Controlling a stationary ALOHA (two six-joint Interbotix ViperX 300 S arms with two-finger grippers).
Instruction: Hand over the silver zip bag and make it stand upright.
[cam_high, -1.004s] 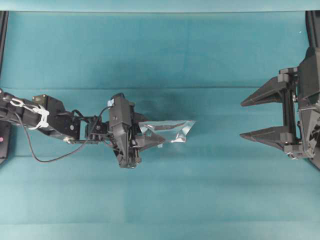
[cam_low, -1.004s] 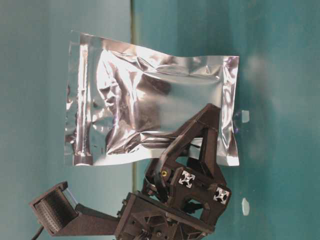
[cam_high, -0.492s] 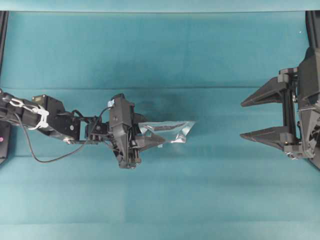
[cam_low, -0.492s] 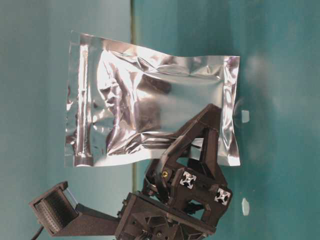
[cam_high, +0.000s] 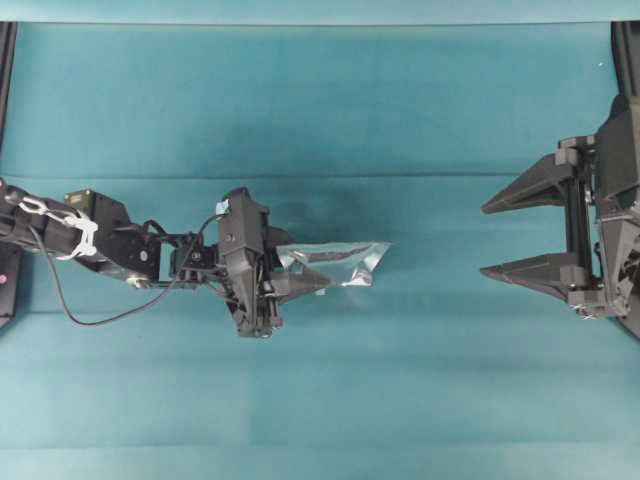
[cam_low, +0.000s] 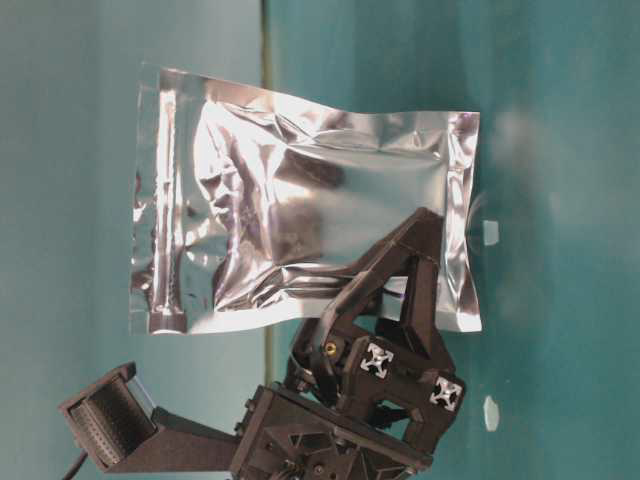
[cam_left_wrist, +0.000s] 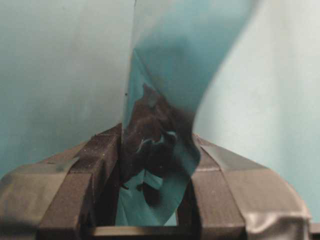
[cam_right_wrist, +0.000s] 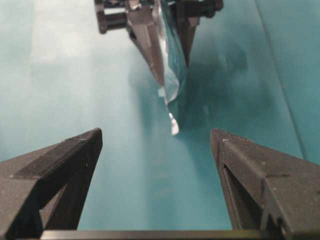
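**Two grippers, one bag held mid-table**

One silver zip bag (cam_high: 340, 262) is clamped by the left gripper (cam_high: 300, 278) near table centre-left, w/ its faces vertical and thin edge up in the overhead view. In the table-level view the bag (cam_low: 300, 230) is seen broadside: zip band along the left short edge, one lower corner pinched between the fingers (cam_low: 395, 270), remaining edges free. In the left wrist view the foil (cam_left_wrist: 160, 145) is squeezed between both pads. The right gripper (cam_high: 520, 235) is held at the far right w/ jaws spread wide, nothing between them. A wide stretch of bare teal table (cam_high: 440, 330) is left between bag edge and right fingertips. The bag's free end (cam_right_wrist: 172, 100) is seen edge-on, approx. centred betw. the right fingers (cam_right_wrist: 65, 165).
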